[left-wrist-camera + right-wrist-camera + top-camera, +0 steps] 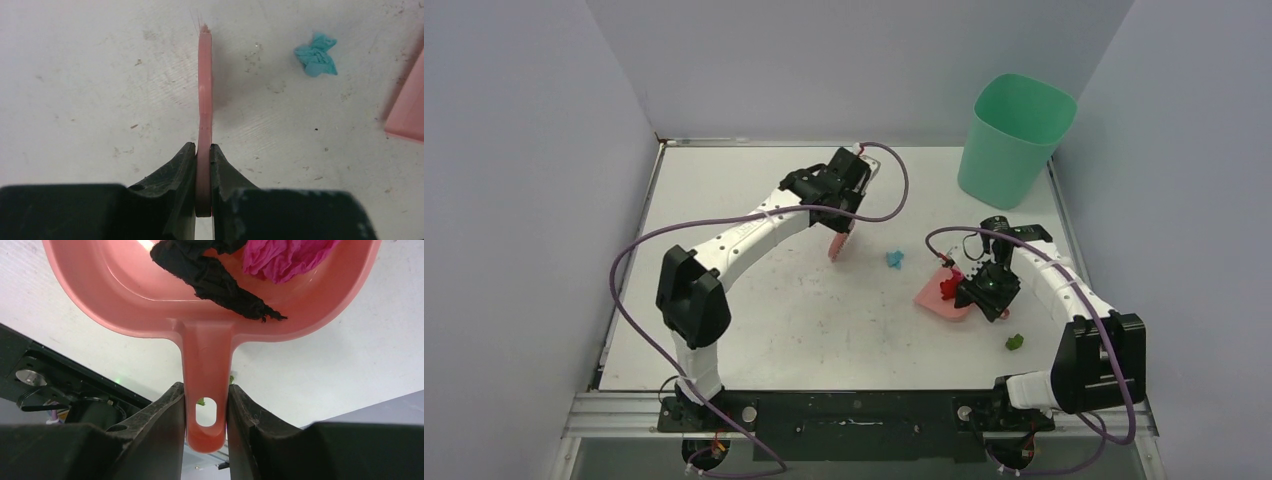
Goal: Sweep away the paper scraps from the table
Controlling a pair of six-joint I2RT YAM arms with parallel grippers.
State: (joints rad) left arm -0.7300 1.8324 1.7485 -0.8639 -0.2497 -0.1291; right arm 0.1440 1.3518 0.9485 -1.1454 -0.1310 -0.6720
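My left gripper (845, 214) (202, 151) is shut on the handle of a pink brush (840, 246) (204, 85), which hangs bristles-down over the table (754, 330). A light blue paper scrap (894, 259) (316, 54) lies to the brush's right, between it and the pink dustpan (936, 300) (125, 285) (407, 110). The right gripper (990, 292) (206, 396) is shut on the dustpan's handle. Inside the pan lie a red scrap (946, 287), a black scrap (215, 277) and a magenta scrap (285, 257). A green scrap (1014, 342) sits on the table near the right arm.
A mint-green bin (1014, 140) stands at the table's far right corner. Grey walls close in the left, back and right sides. Purple cables loop off both arms. The black front rail (854, 405) runs along the near edge.
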